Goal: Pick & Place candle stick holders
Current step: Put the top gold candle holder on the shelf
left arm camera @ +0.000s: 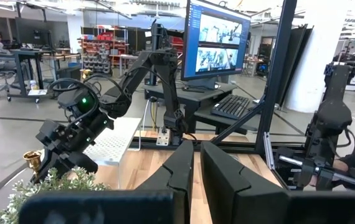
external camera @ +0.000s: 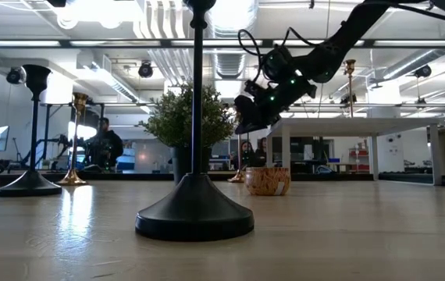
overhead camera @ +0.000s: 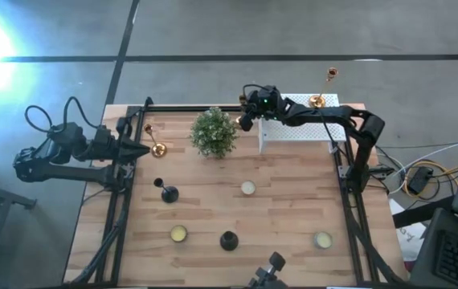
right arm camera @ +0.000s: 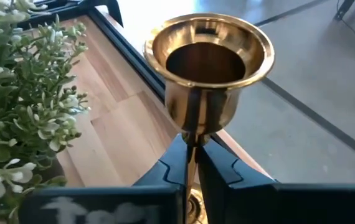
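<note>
A gold candle stick holder shows its cup [right arm camera: 210,62] right in front of my right gripper [right arm camera: 192,154], which is shut on it at the far edge, between the plant [overhead camera: 213,132] and the white box [overhead camera: 297,128]. A second gold holder [overhead camera: 317,98] stands on the box. A third [overhead camera: 157,147] stands on its base at the left, just ahead of my left gripper [overhead camera: 138,150], which is shut and touches nothing. Two black holders [overhead camera: 168,193] [overhead camera: 228,239] stand on their bases on the near half of the table. My right gripper pinches the gold holder's thin stem [right arm camera: 192,142] just under the cup, between its two fingers. The fingers [right arm camera: 171,171] come from the table's right side, slanting down, and lie across the stem. The holder stands upright; its base [external camera: 238,178] appears level with the tabletop behind the plant pot.
The bushy plant [external camera: 185,117] stands close beside the held holder. Three small round candles [overhead camera: 247,188] [overhead camera: 178,234] [overhead camera: 322,239] lie on the table's near half. A black frame rail [overhead camera: 197,109] runs along the far edge. People sit in the room beyond.
</note>
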Controlling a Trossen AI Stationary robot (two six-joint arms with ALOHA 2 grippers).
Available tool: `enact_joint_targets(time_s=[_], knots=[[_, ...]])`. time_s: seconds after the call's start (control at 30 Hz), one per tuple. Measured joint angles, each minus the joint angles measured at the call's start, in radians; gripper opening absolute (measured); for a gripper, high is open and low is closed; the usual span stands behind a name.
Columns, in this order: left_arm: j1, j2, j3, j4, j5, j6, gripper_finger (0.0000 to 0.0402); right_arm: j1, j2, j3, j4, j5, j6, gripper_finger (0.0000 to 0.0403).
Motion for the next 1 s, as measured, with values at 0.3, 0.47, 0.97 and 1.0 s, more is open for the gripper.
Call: enact_joint_targets(time_s=[0.3,0.47,0.97,1.0], knots=[[0.0,0.0,0.0,0.0,0.0,0.0,0.0035,0.0,-0.163,0.0,-0.015,-0.041,0.004,0.0011],[0.0,0.0,0.0,0.0,0.0,0.0,0.0035,0.0,-0.336,0.0,-0.122,-0.028,0.009,0.0011],[0.0,0.0,0.0,0.0,0.0,0.0,0.0035,0.006,-0.702,0.0,-0.567,0.199,0.124,0.0012],[0.0,0.0,0.0,0.0,0.0,0.0,0.0035,0.012,-0.708,0.0,-0.587,0.212,0.137,0.0012]])
